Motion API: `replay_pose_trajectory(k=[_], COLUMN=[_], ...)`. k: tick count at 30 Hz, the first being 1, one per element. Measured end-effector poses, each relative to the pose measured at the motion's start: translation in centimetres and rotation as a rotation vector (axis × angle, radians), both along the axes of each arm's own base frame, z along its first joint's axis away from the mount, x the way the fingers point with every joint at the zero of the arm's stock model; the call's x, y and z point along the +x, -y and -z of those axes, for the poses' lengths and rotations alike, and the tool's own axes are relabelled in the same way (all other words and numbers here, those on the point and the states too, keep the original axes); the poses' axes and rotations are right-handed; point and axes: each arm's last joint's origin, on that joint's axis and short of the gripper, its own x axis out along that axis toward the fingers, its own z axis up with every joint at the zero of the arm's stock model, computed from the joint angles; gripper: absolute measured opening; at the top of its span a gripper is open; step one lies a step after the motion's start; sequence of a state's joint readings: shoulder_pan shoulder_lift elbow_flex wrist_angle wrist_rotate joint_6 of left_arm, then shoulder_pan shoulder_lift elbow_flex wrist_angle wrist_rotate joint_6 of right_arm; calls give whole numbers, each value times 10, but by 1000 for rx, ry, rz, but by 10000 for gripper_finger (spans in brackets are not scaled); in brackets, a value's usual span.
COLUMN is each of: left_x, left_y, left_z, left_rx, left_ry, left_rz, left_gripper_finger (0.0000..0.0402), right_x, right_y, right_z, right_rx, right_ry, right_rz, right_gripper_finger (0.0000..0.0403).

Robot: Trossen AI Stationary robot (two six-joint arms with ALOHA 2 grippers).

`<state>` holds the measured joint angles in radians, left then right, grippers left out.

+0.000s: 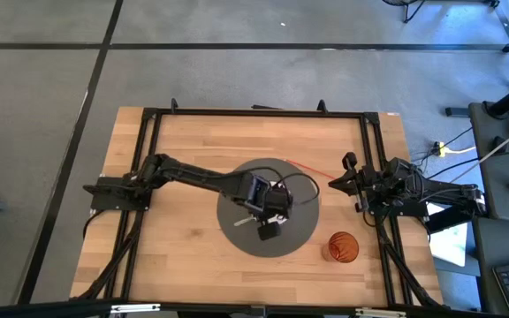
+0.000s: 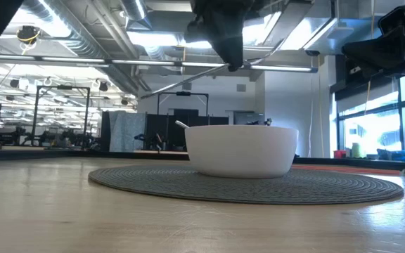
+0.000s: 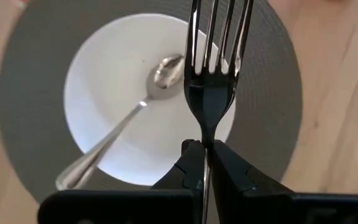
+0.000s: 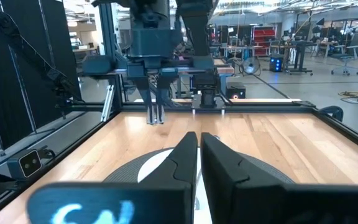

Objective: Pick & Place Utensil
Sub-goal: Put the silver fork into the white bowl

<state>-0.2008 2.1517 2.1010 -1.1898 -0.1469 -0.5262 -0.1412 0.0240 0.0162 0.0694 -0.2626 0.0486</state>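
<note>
Your left tool (image 3: 205,163) is gripping the fork (image 3: 215,68) by its handle, hanging above the white bowl (image 3: 110,81), tines pointing out over it. A spoon (image 3: 123,118) is lying in that bowl, which is sitting on the round grey mat (image 1: 300,231) mid-desk (image 1: 184,132). Your right tool (image 4: 199,152) is waiting at the desk's right edge, fingers pressed narrow with nothing between them. An orange cup (image 1: 343,247) is standing beside the mat

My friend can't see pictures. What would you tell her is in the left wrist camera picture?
The left gripper holds a fork by its handle between its shut fingers, above a white bowl. A spoon lies in the bowl, its handle sticking out over the rim, and the bowl sits on a round grey placemat on a wooden table.
</note>
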Motion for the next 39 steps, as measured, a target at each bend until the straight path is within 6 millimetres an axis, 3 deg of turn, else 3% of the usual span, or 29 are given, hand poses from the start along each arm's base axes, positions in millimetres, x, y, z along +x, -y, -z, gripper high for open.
replay_pose_trajectory(k=[5, 13, 18, 22, 25, 29, 33, 39], left_x=[-1, -11, -7, -6, 1, 17, 33, 35], left_y=[-17, -50, -71, -78, -75, -59, -49, -22], left_z=[-5, -11, -28, -28, -12, 33, 67, 83], left_rx=[-36, 117, 388, 709, 844, 981, 1174, 1230], left_ry=[-33, -158, -126, -258, -389, -638, -811, -911], left_rz=[-36, -50, 68, 274, 472, 793, 882, 1086], left_gripper_finger=[8, 5, 4, 4, 4, 4, 4, 4], right_x=[0, 0, 0, 0, 0, 0, 0, 0], right_y=[0, 0, 0, 0, 0, 0, 0, 0], right_z=[0, -1, -1, -1, -1, -1, 0, 0], right_rx=[-1, -4, -2, -1, -4, -4, -3, -3], right_ry=[0, 6, 9, 8, 8, 7, 4, 4], right_rz=[0, 5, 6, 7, 7, 8, 8, 8], right_gripper_finger=[23, 23, 23, 23, 23, 23, 23, 23])
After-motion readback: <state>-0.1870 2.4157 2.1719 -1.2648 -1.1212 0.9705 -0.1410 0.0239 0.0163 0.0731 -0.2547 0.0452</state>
